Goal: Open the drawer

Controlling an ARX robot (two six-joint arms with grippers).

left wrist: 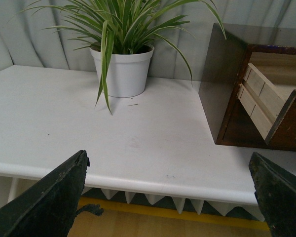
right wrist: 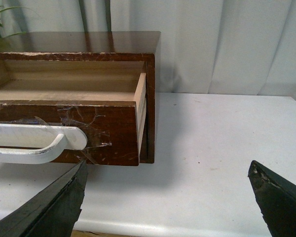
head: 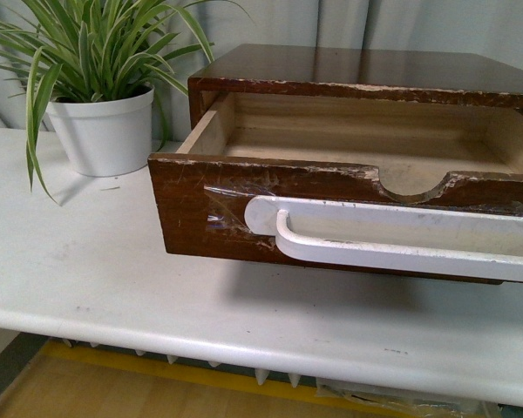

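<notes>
Front view: drawer [head: 331,209], dark-brown wood, drawn well out of its cabinet [head: 366,74] on the white table [head: 113,279]; pale interior exposed and bare. White handle [head: 401,239] taped across the drawer front, half-round notch [head: 410,183] just above it. Potted plant [head: 100,96] beside the cabinet. No arm in view. Judged step: opening appears essentially done; what remains is at most a short further pull, or withdrawal clear of the handle.

Left wrist view: left gripper [left wrist: 170,197], fingers spread wide, holding nothing, hovering at the table's front edge, well apart from the drawer [left wrist: 286,123] and aimed toward the plant [left wrist: 123,54].

Right wrist view: right gripper [right wrist: 167,197], fingers spread wide, empty, poised low, near the drawer [right wrist: 89,123] front; one finger [right wrist: 54,202] just below the handle [right wrist: 34,143] end, contact not discernible.
</notes>
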